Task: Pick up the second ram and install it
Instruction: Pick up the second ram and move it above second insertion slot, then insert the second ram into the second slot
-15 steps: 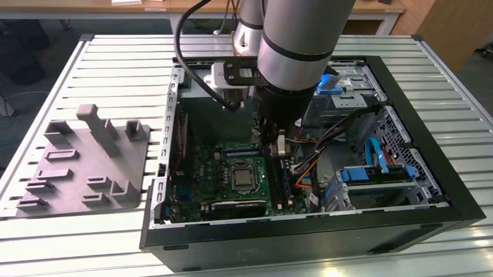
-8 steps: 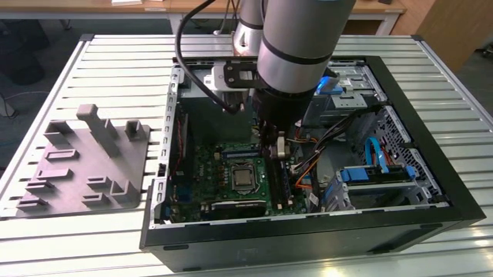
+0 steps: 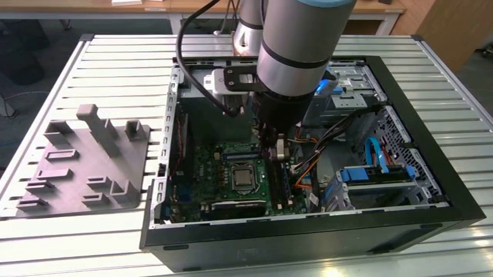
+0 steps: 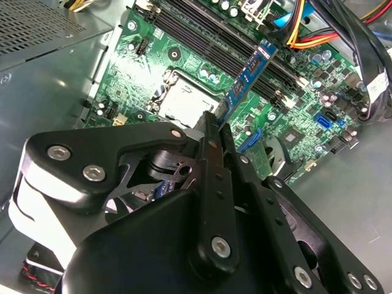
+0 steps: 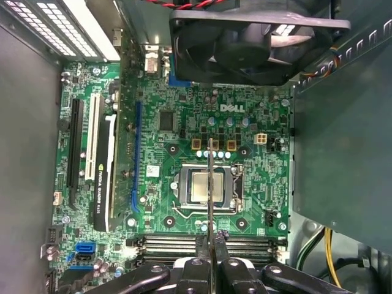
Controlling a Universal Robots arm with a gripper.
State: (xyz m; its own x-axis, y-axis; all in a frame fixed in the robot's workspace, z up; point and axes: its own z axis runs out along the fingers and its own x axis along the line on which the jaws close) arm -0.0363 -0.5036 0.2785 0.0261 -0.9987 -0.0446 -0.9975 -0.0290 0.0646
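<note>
Slatted aluminium bench (image 3: 115,52) carries a black, open-topped computer case (image 3: 308,234) toward its edge on the exterior view's right and a grey moulded fixture (image 3: 85,161) with upright pegs near the opposite edge. Inside the case: a glossy green board (image 5: 184,122) with a square metal processor socket (image 5: 196,187), long black slots (image 4: 208,30), a round black fan (image 5: 245,37), a plain grey metal box (image 5: 337,153), and bundled coloured cables (image 4: 300,24). The gripper (image 4: 214,131) is down inside the case with its matte black fingers (image 4: 211,177) closed flat against the second ram (image 4: 248,76). This thin blue-black stick projects beyond the fingertips above the board, its far end over the slots. Contact with a slot cannot be judged.
</note>
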